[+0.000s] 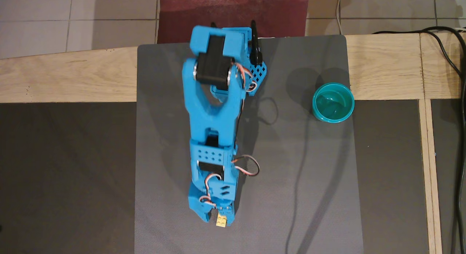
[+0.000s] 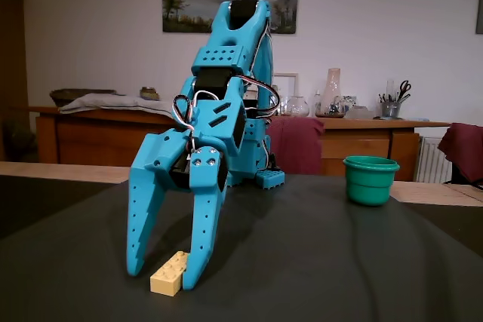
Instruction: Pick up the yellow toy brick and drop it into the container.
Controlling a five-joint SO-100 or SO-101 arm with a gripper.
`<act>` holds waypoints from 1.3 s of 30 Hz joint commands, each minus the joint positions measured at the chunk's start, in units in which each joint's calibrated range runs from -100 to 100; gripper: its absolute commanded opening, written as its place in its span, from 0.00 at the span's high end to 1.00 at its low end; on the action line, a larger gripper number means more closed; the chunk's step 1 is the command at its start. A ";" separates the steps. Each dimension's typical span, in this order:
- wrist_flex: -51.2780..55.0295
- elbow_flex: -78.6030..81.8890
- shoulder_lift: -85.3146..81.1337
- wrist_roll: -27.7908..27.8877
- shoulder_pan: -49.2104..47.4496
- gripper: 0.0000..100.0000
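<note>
Fixed view is showing the claw (image 2: 161, 277) closing on the brick (image 2: 169, 274), which is sitting between its two fingertips; whether it is resting on the mat (image 2: 339, 262) or just off it, I cannot tell. Carrying it to the cup (image 2: 370, 179), well off to the claw's left, is looking like the remaining work. The brick is showing pale yellow, studs up, skewed between the fingers.

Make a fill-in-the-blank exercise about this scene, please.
1. The brick has the colour ____.
2. In the fixed view, the cup stands to the ____ of the arm.
3. The brick lies between the fingers of the ____.
4. The inside of the cup is ____ of bricks.

Missing words: yellow; right; end effector; empty
</note>
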 commanded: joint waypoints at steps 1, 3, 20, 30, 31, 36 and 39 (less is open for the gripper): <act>1.18 1.70 -1.23 0.08 0.60 0.83; 1.18 1.70 -1.23 0.08 0.60 0.83; 1.27 -0.11 -5.44 -6.30 -0.64 1.00; 32.01 -13.56 -31.24 -20.99 -9.07 1.00; 36.81 -16.99 -32.68 -21.98 -9.92 1.00; 53.33 -32.06 -34.53 -26.53 -14.41 1.00; 61.33 -39.01 -34.53 -28.62 -17.58 1.00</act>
